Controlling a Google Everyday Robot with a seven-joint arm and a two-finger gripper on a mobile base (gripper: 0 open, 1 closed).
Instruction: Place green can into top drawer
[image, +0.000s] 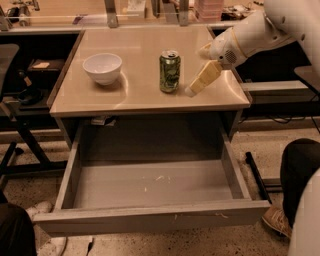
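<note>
Now: gripper beside can, drawer open

Gripper (202, 80) hangs low over the table (140, 102) near its right front corner, tip angled down toward the can (170, 71). It is fully open. It holds nothing.

Can stands upright on the table just left of the gripper tip, close but apart, with a sliver of tabletop between them. Silver top with tab faces up.

White bowl (102, 67) sits further left of the gripper, beyond the can, upright and well apart from it.

Drawer (150, 218) is pulled fully out below and in front of the gripper. Its grey floor shows pale scuffs and its front panel faces the camera.

White arm (250, 35) comes in from the upper right.
</note>
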